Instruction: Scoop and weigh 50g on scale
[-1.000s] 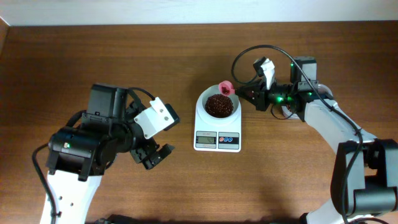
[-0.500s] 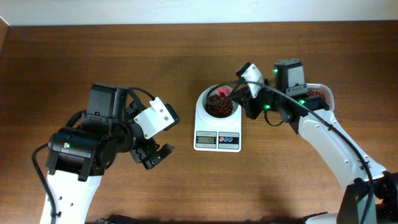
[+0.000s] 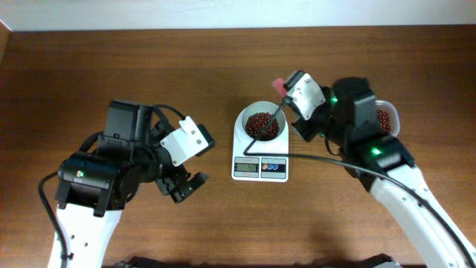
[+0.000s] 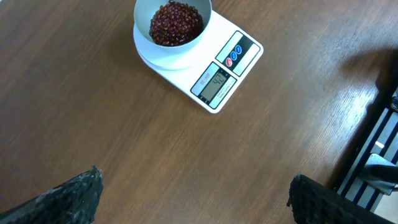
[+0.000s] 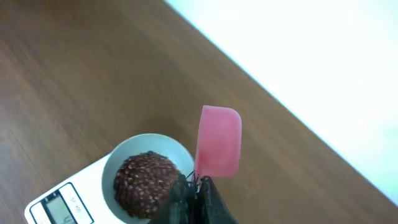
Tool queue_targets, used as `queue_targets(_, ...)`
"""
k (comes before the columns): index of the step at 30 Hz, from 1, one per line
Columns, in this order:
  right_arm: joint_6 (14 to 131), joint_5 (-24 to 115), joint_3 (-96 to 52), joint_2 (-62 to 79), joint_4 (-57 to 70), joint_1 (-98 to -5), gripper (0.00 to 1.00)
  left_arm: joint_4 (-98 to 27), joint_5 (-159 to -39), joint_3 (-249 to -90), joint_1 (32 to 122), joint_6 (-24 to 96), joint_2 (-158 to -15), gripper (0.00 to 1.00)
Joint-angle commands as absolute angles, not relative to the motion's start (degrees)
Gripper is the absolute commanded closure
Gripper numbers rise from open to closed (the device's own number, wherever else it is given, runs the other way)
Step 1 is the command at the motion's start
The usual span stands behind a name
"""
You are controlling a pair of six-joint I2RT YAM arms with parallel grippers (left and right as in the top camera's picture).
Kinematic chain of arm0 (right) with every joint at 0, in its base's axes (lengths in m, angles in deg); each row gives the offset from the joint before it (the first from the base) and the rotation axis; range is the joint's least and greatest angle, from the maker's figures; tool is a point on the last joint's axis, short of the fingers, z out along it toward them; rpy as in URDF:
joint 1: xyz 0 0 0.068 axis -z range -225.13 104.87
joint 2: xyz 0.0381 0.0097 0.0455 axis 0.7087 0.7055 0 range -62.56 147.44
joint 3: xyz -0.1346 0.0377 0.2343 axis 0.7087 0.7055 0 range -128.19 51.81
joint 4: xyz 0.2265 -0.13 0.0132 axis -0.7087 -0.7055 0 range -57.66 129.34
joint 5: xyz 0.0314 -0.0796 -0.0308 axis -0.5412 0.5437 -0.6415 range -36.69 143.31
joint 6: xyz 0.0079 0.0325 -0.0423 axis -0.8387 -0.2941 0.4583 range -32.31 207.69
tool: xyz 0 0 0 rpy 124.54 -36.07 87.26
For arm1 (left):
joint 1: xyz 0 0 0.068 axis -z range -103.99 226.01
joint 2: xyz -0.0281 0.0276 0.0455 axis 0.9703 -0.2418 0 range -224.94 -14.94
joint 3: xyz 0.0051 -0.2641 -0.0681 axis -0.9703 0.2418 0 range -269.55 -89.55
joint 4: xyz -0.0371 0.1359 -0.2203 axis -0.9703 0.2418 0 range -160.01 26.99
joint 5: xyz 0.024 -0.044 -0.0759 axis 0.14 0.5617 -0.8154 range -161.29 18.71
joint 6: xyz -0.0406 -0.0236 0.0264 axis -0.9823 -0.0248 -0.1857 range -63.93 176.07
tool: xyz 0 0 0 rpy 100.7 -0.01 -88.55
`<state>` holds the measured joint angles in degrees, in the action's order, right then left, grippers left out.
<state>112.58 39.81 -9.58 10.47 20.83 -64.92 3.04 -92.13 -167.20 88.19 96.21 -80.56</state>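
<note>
The white scale (image 3: 259, 168) stands mid-table, and the round bowl (image 3: 241, 128) on top of it is heaped with red beans (image 3: 260, 123). My right gripper (image 3: 288, 100) hovers just right of the bowl, shut on the handle of a pink scoop (image 3: 279, 84) whose blade points up. The right wrist view has the scoop (image 5: 219, 142) above the gripper (image 5: 199, 186) and the bowl (image 5: 115, 163) to the left. My left gripper (image 3: 186, 186) is open over bare wood, left of the scale. In the left wrist view its fingertips (image 4: 81, 193) stand far apart, with the scale (image 4: 245, 43) ahead.
A clear tub of red beans (image 3: 384, 117) sits at the right, mostly hidden behind my right arm (image 3: 372, 149). A black cable (image 3: 312, 155) loops across the scale and its bowl. A pale wall runs along the table's far edge (image 3: 238, 28).
The right arm has swung round in front of the tub. The pink scoop went from the bowl's rim over the beans, then up and right. The left arm stayed still.
</note>
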Motion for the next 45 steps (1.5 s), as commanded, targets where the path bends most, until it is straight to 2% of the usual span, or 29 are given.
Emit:
queue_targets(1, 112.29, 40.1, -10.52, 7.35, 18.34, -58.74, 0.96, 2.98, -92.94, -166.78, 87.84, 97.33, -80.35, 0.01)
queue_targets(4, 105.76, 40.06, -10.5, 7.33, 14.5, -48.33, 0.96, 2.98, -92.94, -166.78, 87.84, 97.33, -80.35, 0.01)
queue_targets(7, 104.77, 40.08, -10.5, 8.16, 10.41, -38.45, 0.96, 2.98, -92.94, -166.78, 87.84, 97.33, -80.35, 0.01)
queue_targets(10, 104.34, 40.01, -10.5, 13.34, 5.64, -32.31, 0.96, 2.98, -92.94, -166.78, 87.84, 97.33, -80.35, 0.01)
queue_targets(14, 103.5, 40.95, -10.5, 20.42, 5.62, -31.7, 0.96, 2.98, -92.94, -166.78, 87.84, 97.33, -80.35, 0.01)
queue_targets(19, 103.48, 50.94, -10.5, 26.47, 6.17, -31.72, 0.96, 2.98, -92.92, -166.78, 87.84, 97.33, -80.35, 0.01)
queue_targets(22, 103.42, 51.36, -10.5, 29.36, 9.71, -31.7, 0.96, 2.98, -92.94, -166.78, 87.84, 97.33, -80.35, 0.01)
queue_targets(27, 96.73, 53.67, -10.5, 30.93, 12.81, -31.59, 0.96, 2.98, -92.94, -166.78, 87.84, 97.33, -80.35, 0.01)
queue_targets(35, 95.55, 36.47, -10.5, 32.05, 13.16, -31.61, 0.96, 2.98, -92.92, -166.78, 87.84, 97.33, -80.35, 0.01)
queue_targets(40, 94.02, 30.57, -10.5, 32.05, 11.85, -31.59, 0.96, 2.98, -92.94, -166.78, 87.84, 97.33, -80.35, 0.01)
queue_targets(45, 90.13, 30.44, -10.5, 33.12, 9.51, -31.48, 0.96, 2.98, -92.94, -166.76, 87.84, 97.33, -80.35, 0.01)
